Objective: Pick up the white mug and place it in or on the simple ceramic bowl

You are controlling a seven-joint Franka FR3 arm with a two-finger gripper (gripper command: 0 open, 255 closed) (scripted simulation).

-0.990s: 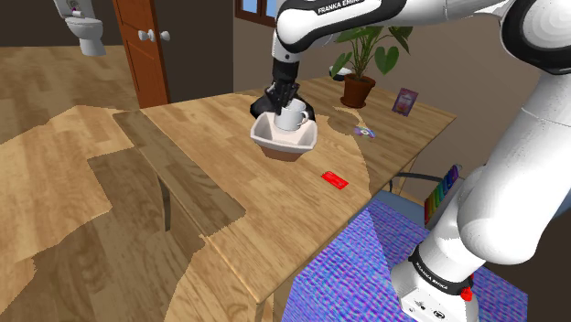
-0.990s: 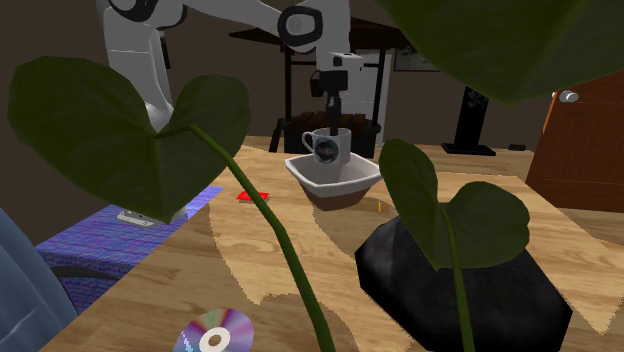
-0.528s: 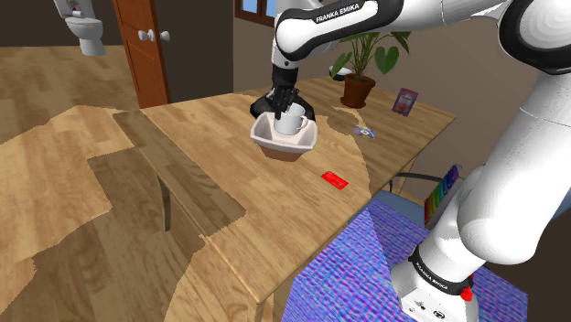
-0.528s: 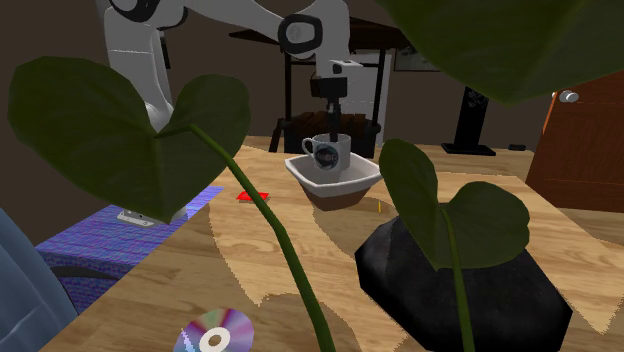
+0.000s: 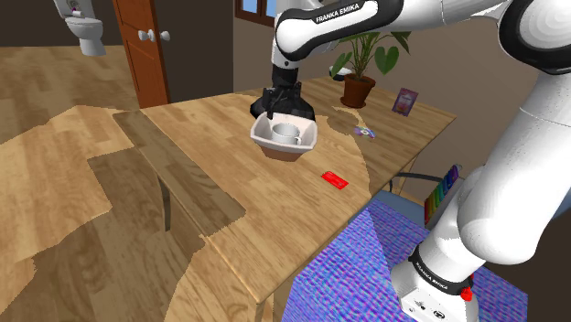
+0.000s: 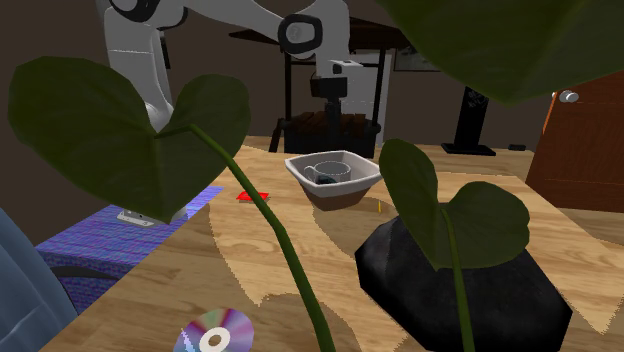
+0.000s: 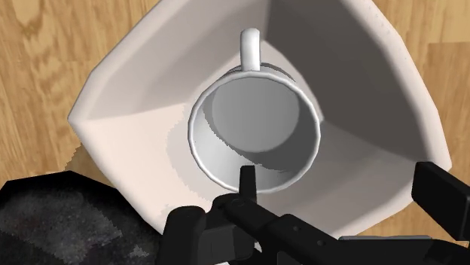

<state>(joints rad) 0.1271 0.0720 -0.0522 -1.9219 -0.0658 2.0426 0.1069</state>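
Gripper [image 7: 339,181]: 2 black fingers spread apart, gripping nothing, hanging just above the bowl. 1 fingertip lines up with the mug's near rim, the other is out by the bowl's wall.
Mug [image 7: 252,129]: white, upright, empty, standing inside the bowl. Its handle is on the side away from the fingers, and neither finger touches it.
Bowl [image 7: 135,90]: white, squarish, brownish underneath, resting on the table with the mug as its 1 content.
Table [image 5: 210,155]: light wood. 1 red card [image 5: 335,180] lies near the bowl, and 1 disc [image 6: 213,333] lies toward the potted plant [image 5: 361,55].
Room: wooden floor, brown door [image 5: 142,46], and a white toilet [image 5: 87,27] at the shoulder view's upper left. A blue-purple cloth [image 5: 366,265] covers the stand.
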